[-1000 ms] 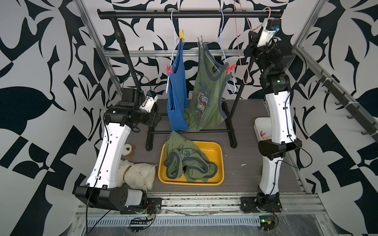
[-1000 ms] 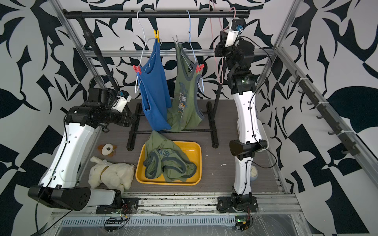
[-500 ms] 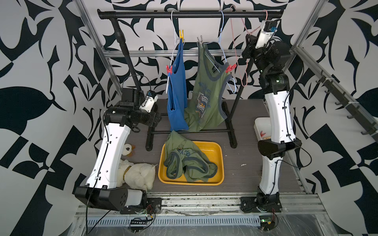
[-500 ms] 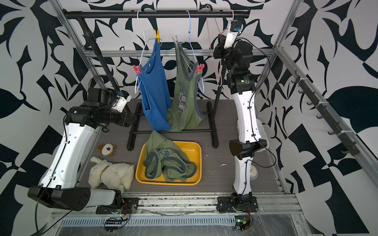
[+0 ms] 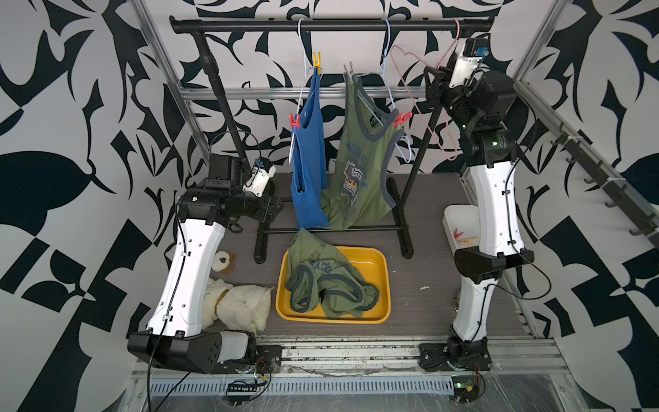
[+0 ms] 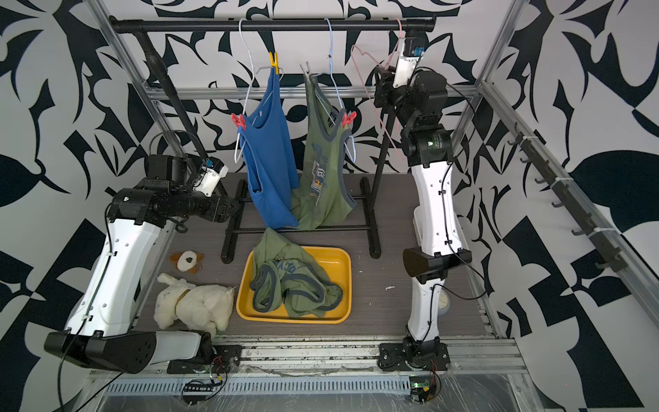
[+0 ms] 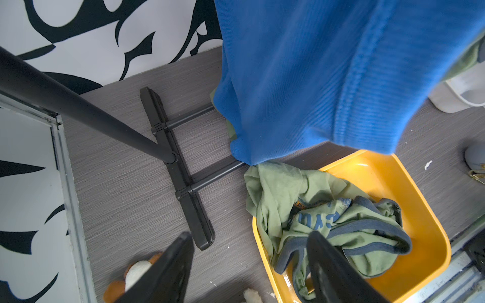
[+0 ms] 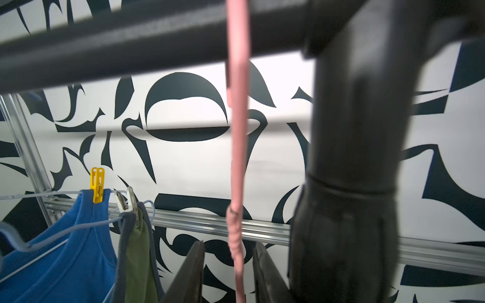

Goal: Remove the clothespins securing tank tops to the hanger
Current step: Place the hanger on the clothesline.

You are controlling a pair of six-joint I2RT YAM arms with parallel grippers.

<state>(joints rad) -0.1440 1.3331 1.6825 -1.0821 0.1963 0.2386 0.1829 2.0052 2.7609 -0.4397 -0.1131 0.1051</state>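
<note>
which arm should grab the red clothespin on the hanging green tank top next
Right, probably. The right gripper is high by the rail, open around the pink hanger, nearest the red clothespin. The left gripper sits low by the rack foot, with the blue tank top between.

one tank top (image 5: pixel 307 185) is blue, the printed top (image 5: pixel 371 153) olive with grey-blue trim, the tray (image 5: pixel 378 260) yellow.

Left gripper (image 7: pixel 249 236): finger bases cut off by frame edge. Right gripper (image 8: pixel 229 244): likewise; rack post (image 8: pixel 349 157) beside it blurred. White bin (image 5: pixel 460 221), 2 o'clock of yellow tray (image 5: pixel 372 265): half hidden behind right arm (image 5: pixel 495 214); clothespins (image 5: pixel 457 234) inside small, count unclear. Plush toy (image 5: pixel 239 303), 9 o'clock of tray: partly behind left arm (image 5: pixel 189 271). Blue tank top (image 7: pixel 315 78): upper part out of frame.
</note>
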